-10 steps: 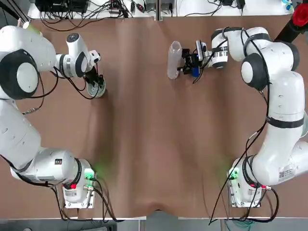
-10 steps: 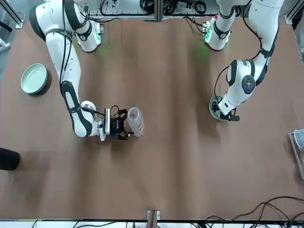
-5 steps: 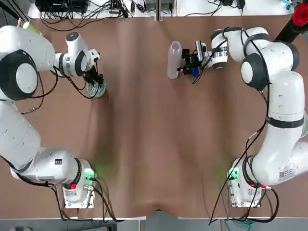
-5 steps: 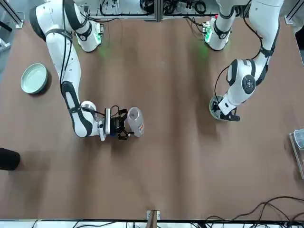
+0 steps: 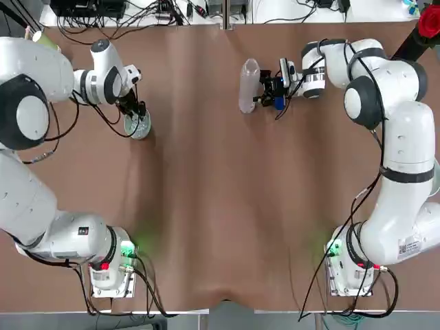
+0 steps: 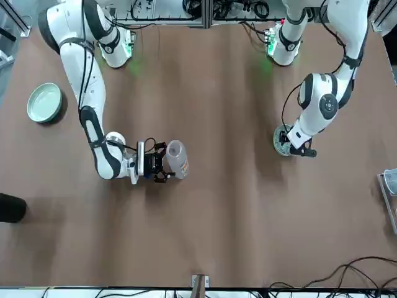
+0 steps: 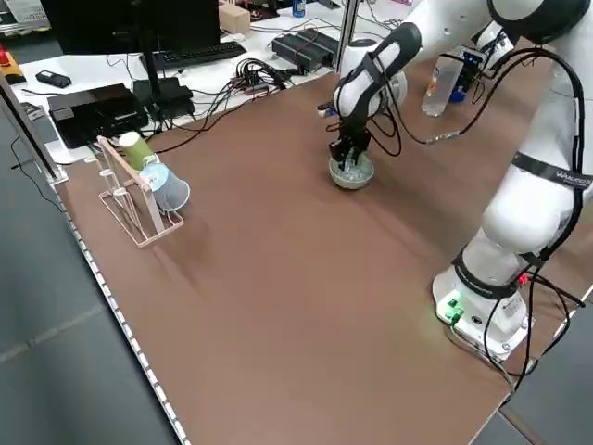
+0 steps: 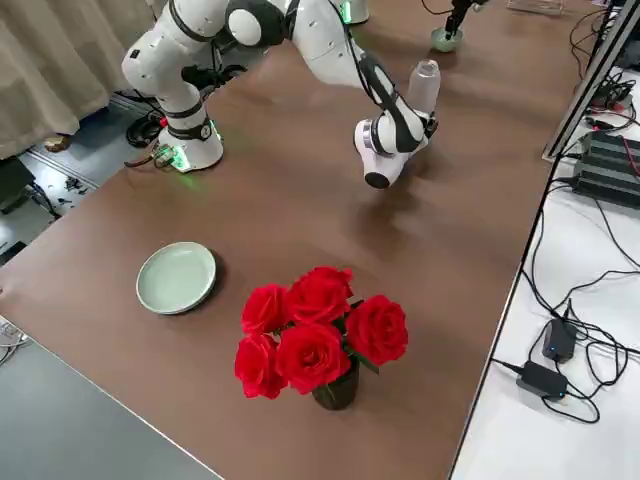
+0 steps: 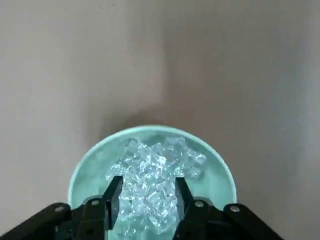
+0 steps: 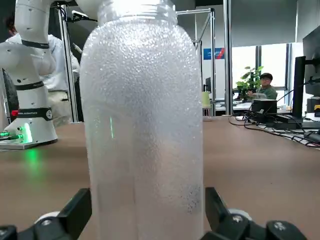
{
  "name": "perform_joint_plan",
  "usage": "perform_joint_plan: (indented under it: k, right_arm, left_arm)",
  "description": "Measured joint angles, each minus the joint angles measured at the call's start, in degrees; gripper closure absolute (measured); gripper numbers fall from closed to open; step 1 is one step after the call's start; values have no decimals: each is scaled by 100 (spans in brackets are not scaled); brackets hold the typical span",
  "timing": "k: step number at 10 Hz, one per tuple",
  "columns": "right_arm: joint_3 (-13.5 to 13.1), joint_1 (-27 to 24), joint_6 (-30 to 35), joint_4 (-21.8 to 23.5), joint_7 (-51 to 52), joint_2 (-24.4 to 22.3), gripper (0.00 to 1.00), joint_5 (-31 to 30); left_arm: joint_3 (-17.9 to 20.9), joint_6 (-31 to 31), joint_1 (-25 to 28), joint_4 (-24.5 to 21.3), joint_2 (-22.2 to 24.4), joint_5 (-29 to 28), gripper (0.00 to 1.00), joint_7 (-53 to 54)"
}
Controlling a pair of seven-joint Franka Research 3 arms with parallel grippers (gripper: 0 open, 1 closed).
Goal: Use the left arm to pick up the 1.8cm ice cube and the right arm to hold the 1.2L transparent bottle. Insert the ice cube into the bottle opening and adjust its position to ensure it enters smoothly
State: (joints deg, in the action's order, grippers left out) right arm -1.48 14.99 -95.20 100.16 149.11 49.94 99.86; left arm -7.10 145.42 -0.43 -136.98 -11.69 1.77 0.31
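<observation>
The clear bottle (image 5: 248,86) (image 10: 145,125) stands upright at the far middle of the table, its opening (image 5: 251,67) facing up. My right gripper (image 5: 260,91) (image 10: 148,200) reaches in level with the table, and its fingers (image 10: 80,212) lie against both sides of the bottle's lower body. My left gripper (image 5: 135,118) (image 9: 147,192) points down into a small pale green bowl (image 5: 143,130) (image 9: 222,170) heaped with ice cubes (image 9: 155,165) at the far left. Its fingers are sunk in the pile with ice (image 9: 149,197) pinched between them. I cannot single out one cube.
A pale green plate (image 6: 44,102) and a vase of red roses (image 8: 320,330) stand on my right. A cup rack (image 7: 139,190) is at my far left. A person (image 10: 265,82) sits beyond the table.
My left arm's wrist has shifted a little toward the table's far edge while its fingers stay in the bowl of ice. The right arm and the bottle have not moved.
</observation>
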Motion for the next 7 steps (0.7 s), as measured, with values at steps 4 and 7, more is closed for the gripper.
perform_joint_plan:
  k: [4, 7]
  right_arm:
    - [0, 0, 2, 0, 0, 4, 0, 0]
    - [1, 0, 6, 0, 0, 6, 0, 0]
  left_arm:
    - [0, -115, 4, 39, 286, 0, 52, -18]
    - [-26, -1323, -15, 776, 450, 0, 52, -171]
